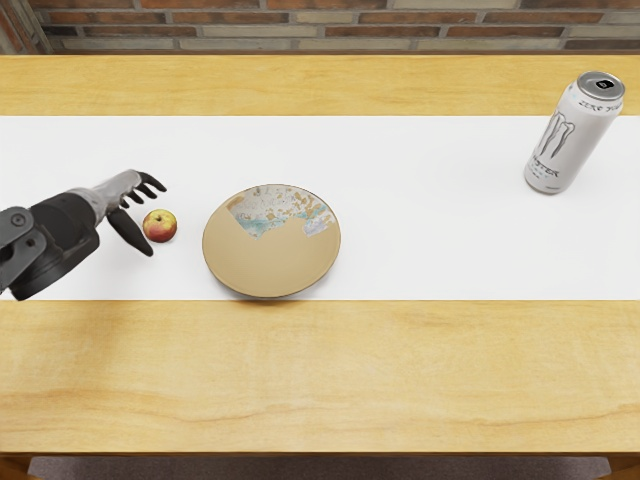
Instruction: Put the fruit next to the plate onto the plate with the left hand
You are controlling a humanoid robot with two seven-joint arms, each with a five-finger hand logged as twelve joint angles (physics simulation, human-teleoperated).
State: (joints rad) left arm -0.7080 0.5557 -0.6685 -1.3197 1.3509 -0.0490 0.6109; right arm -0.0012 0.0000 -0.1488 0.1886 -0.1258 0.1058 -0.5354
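While the left hand (125,203) hangs spread and empty beside the apple (160,226), which lies on the desk (320,380) just left of the plate (272,240), I should wrap thumb and fingers around the fruit's middle before lifting. Whether the thumb touches the apple, I cannot tell.

The table (320,380) is matt wood, the runner (420,250) smooth, perhaps paper, the can (573,135) glossy metal, the apple (160,226) smooth-skinned.

Open strip of white runner (420,220) between apple (160,226) and plate (271,241), tall can (574,132) well apart toward the right edge
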